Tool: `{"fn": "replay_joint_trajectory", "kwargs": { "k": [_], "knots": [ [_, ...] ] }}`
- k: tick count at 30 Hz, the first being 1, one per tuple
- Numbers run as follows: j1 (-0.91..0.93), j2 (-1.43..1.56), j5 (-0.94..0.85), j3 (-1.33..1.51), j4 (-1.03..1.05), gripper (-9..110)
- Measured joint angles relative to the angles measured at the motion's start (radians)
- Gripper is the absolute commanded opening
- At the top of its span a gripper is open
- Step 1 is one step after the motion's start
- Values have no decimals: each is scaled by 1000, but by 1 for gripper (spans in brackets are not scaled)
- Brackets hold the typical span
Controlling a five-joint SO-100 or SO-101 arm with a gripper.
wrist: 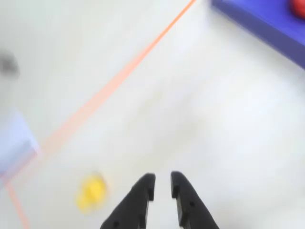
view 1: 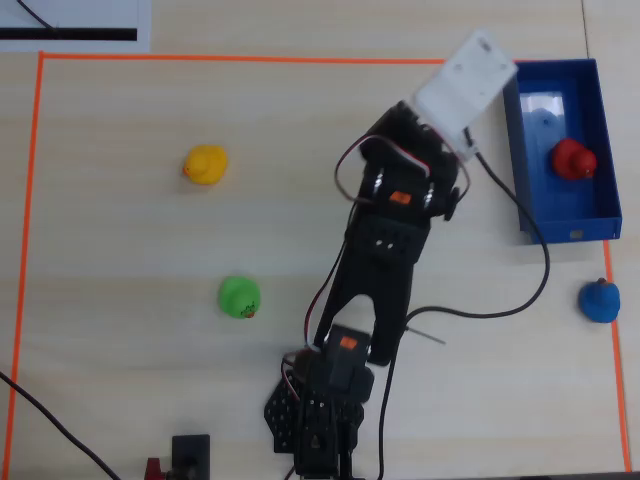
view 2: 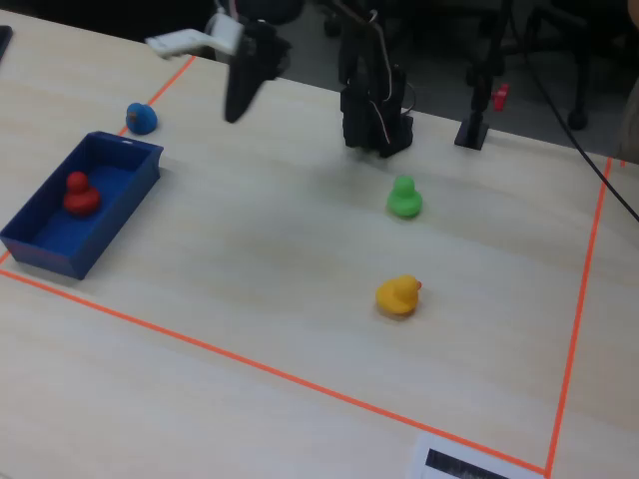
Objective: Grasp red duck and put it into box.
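Note:
The red duck (view 1: 574, 159) sits upright inside the blue box (view 1: 560, 210), near its middle, and nothing touches it. The fixed view shows the red duck (view 2: 80, 194) in the box (view 2: 60, 254) at the left. In the wrist view only the box's corner (wrist: 257, 19) and a sliver of the red duck (wrist: 298, 7) appear at the top right. My gripper (wrist: 162, 183) hangs in the air over bare table beside the box, its black fingers a narrow gap apart and holding nothing. In the fixed view the gripper (view 2: 233, 115) points down, right of the box.
A yellow duck (view 1: 205, 164), a green duck (view 1: 239, 297) and a blue duck (view 1: 599, 300) stand on the pale table. Orange tape (view 1: 40, 200) frames the work area. The arm's base (view 1: 320, 420) is at the bottom edge of the overhead view.

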Motion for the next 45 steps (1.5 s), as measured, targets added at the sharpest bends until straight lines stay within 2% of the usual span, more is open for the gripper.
{"fn": "replay_joint_trajectory", "kwargs": {
  "k": [5,10,15,20,29,42,44,45],
  "knots": [
    [-91,382,-296,578,-11,0],
    [-146,706,-549,1118,-126,0],
    [-222,965,-600,1519,-181,0],
    [-290,1207,-601,1802,-204,0],
    [-330,1402,-600,2040,-285,0],
    [-333,1552,-598,2166,-318,0],
    [-333,1575,-598,2177,-314,2],
    [-333,1592,-598,2180,-310,7]
  ]
}}
